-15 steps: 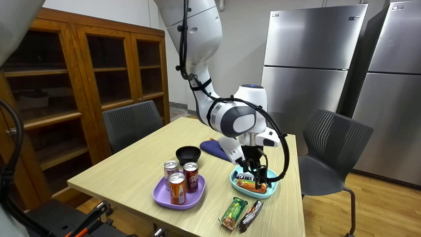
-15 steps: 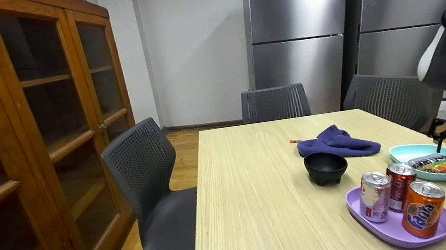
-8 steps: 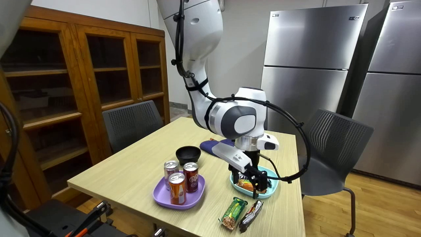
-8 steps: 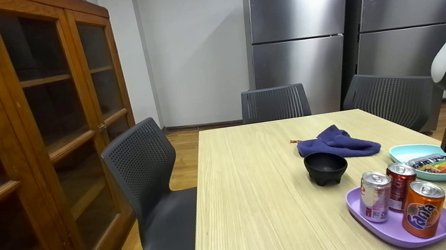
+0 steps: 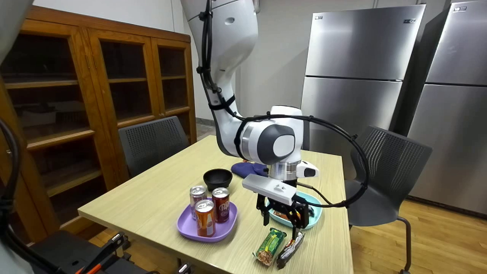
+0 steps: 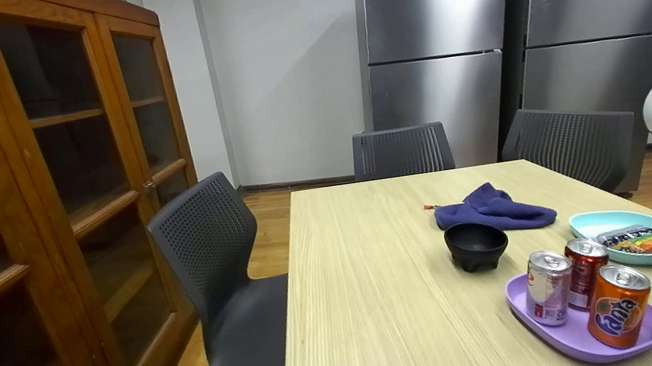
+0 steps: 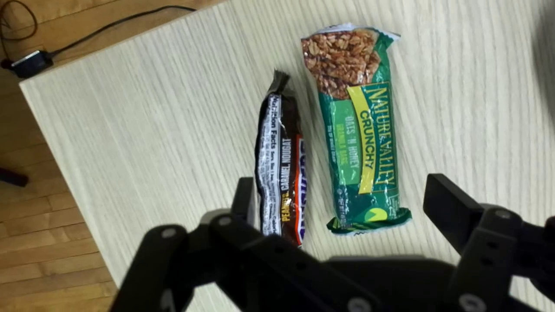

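Observation:
My gripper [image 7: 344,201] stands open above the table, its fingers wide apart with nothing between them at their height. Below, in the wrist view, lie a green Nature Valley granola bar [image 7: 362,143] and, to its left, a dark brown Snickers-like bar [image 7: 279,169]. The left fingertip appears close beside the brown bar; contact cannot be made out. The lower end of the brown bar is hidden by the gripper. An exterior view shows the gripper [image 5: 280,227] just over the green bar [image 5: 270,245] and brown bar [image 5: 291,249], in front of the turquoise tray [image 5: 317,217].
The turquoise tray [image 6: 581,227] holds several wrapped bars. A purple tray [image 5: 186,228] carries three soda cans. Behind it are a black bowl [image 5: 217,179] and a blue cloth [image 6: 490,214]. Chairs [image 6: 207,244] stand round the table [image 6: 365,279]; its corner shows in the wrist view.
My gripper has moved from above the turquoise tray toward the two loose bars, and the wrist has turned. Its jaws have stayed open. The objects on the table have not moved.

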Controlling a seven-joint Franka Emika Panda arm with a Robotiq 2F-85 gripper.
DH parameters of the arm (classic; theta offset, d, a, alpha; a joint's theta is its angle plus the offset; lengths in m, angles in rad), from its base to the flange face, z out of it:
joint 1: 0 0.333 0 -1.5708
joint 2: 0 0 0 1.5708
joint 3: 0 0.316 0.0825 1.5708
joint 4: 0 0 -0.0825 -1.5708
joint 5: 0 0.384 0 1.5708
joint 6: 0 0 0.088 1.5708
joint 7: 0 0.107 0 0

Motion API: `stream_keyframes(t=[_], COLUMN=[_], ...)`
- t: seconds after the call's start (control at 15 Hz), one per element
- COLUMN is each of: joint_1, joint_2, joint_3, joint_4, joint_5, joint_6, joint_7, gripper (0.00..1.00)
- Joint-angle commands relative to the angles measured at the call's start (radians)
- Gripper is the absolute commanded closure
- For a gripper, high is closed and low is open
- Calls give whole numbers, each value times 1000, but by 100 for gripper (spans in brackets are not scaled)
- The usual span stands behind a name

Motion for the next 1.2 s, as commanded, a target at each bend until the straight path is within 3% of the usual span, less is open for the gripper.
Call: stream_keyframes(t=[0.0,1.13], joint_1=[-5,-45], joint_2=[-31,23], joint_3=[10,86], joint_4=[-31,-18], joint_5=[-47,3], joint_6=[-19,-24], joint_7=[-38,-64], gripper=[0,0])
